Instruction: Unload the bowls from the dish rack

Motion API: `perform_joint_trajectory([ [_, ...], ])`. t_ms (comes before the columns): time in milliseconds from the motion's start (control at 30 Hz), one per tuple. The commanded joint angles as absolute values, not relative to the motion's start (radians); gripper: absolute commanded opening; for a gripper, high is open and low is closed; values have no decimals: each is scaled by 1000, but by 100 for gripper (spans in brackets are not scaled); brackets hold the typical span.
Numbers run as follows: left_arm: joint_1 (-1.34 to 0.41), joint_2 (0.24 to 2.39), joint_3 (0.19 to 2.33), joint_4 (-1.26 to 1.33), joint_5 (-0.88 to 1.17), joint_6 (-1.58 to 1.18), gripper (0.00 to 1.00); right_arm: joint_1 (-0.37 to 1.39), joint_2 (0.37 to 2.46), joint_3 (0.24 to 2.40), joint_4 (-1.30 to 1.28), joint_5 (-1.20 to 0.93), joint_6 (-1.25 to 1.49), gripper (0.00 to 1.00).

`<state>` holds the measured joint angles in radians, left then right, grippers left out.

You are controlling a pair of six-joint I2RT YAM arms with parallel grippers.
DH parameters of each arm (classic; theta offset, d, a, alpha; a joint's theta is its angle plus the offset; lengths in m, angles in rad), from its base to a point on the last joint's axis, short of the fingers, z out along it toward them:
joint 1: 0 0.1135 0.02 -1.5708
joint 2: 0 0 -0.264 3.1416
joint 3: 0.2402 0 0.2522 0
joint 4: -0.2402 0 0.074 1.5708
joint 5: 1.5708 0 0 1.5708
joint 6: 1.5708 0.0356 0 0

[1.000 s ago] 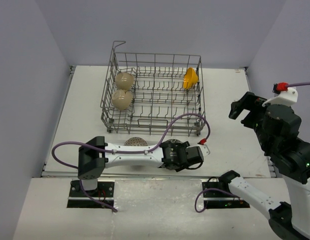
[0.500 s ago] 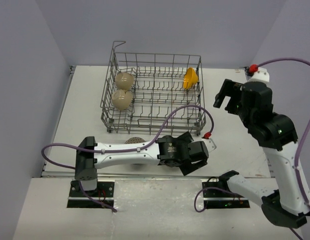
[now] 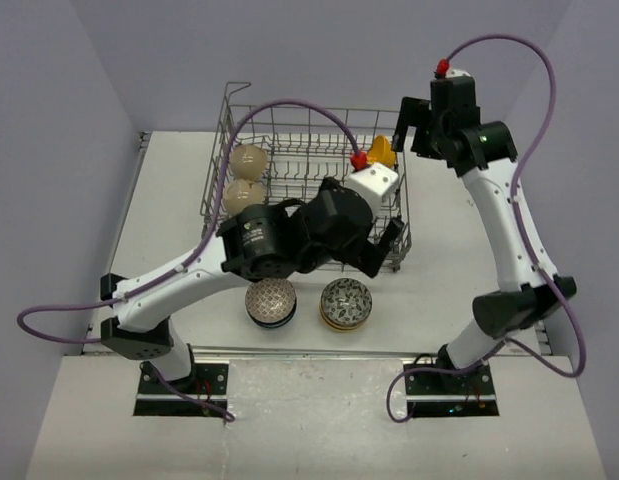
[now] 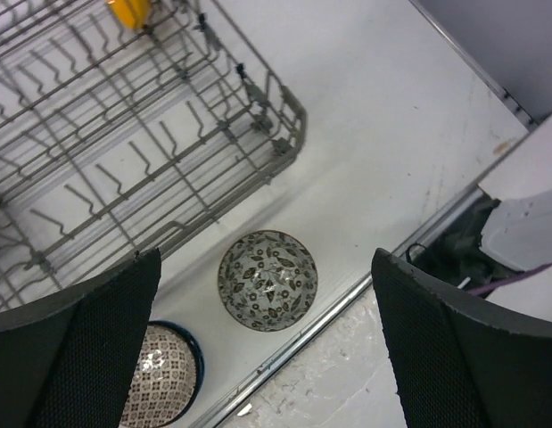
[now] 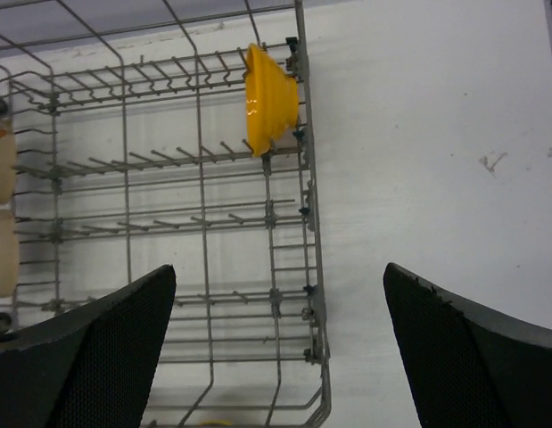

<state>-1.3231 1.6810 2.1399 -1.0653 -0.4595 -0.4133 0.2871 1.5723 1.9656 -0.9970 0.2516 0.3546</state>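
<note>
The left end effector [image 4: 265,267] hangs open and empty above the near right corner of the dish rack [image 3: 314,110]. The right end effector [image 5: 276,272], also spread wide and empty, hovers over the rack's far right corner, where the yellow bowl [image 5: 268,98] stands on edge. Beige bowls [image 3: 247,160] sit at the rack's left side. Patterned bowls [image 3: 346,303] rest on the surface [image 3: 449,200] just in front of the rack.

Light even, diffuse, from above; all views bright. White desk [image 3: 449,270] near washed out. Faint soft shadows under dish rack [image 3: 314,150]. Small glare streak on orange-yellow bowl [image 5: 269,94]. Wrist views: close dark fingers [image 5: 79,357] slightly soft-edged; rest sharp.
</note>
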Motion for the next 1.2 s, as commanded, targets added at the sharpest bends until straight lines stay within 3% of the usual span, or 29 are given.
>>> perform_joint_trajectory([
  [0,-1237,1603,2142,-1121,-543,-546,100,285,1747,2127,-1069,348,255,99],
  [233,-1160,1565,2117,-1092,-448,-546,100,310,2021,2307,-956,537,65,93],
  [500,-1103,1549,2021,-1132,-367,-518,100,341,2181,2350,-828,554,21,87],
  [767,-1045,1508,1916,-1097,-261,-511,100,365,2267,2358,-669,514,-30,73],
  [1167,-980,1482,1833,-1071,-153,-485,100,382,2382,2336,-583,627,-110,69],
])
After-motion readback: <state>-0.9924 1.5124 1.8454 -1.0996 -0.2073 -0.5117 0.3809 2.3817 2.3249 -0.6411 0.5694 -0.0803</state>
